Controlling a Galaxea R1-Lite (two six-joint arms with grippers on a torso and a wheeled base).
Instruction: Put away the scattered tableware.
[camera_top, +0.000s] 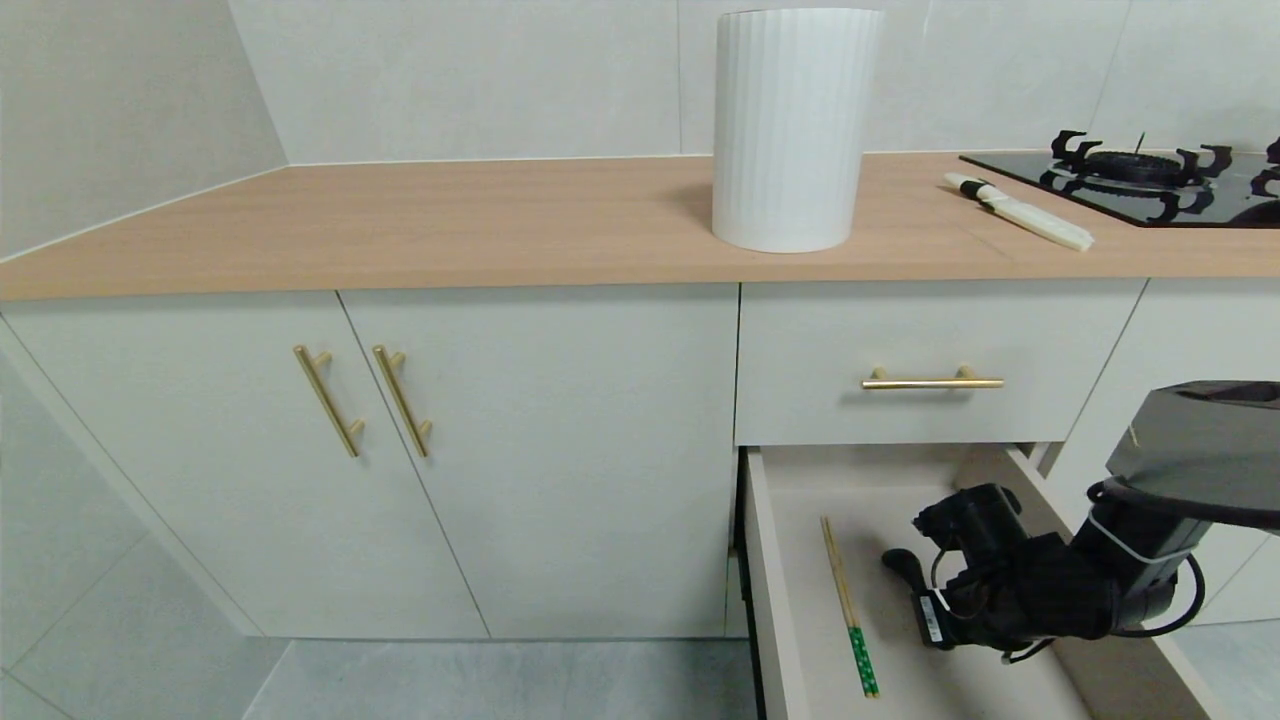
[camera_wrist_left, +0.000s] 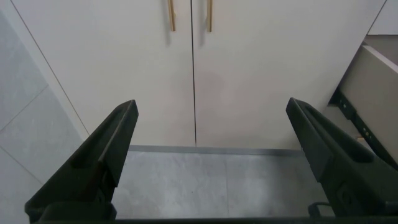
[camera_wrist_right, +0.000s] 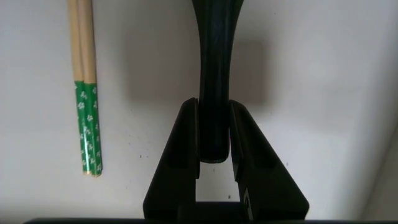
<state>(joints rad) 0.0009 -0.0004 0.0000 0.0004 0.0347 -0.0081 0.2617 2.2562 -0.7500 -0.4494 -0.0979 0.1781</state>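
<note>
right claw (camera_wrist_right: 214, 109): 1. closed on the handle of the black spoon (camera_wrist_right: 214, 56), held over the floor of the open drawer (camera_top: 775, 560). the handle runs straight out between the two fingers and widens toward its far end.
label (camera_top: 930, 618): 1, white, on the side of the right claw; print too small to read.
chopsticks (camera_wrist_right: 84, 87): 1 pair, 2 sticks side by side and touching, lying flat on the drawer floor just beside the spoon. plain wood with green ends bearing a small white flower pattern; no writing on them.
shut drawer (camera_top: 830, 340): 1, directly above the open one, with 1 gold bar handle (camera_top: 932, 381).
left claw (camera_wrist_left: 211, 109): 1. fingers spread wide, nothing between them, low before the cupboard doors (camera_wrist_left: 261, 74) and above the grey floor (camera_wrist_left: 205, 180).
cupboard doors: 2, shut, each with 1 gold bar handle, the 2 handles close together.
tabletop (camera_top: 450, 220): wood-coloured, carrying 1 white ribbed canister (camera_top: 790, 130), upright, and 1 long white wrapped packet (camera_top: 1018, 212) lying flat between the canister and the stove (camera_top: 1130, 180). any print on the packet cannot be read.
stove: 1, black glass, set into the tabletop at its right end.
</note>
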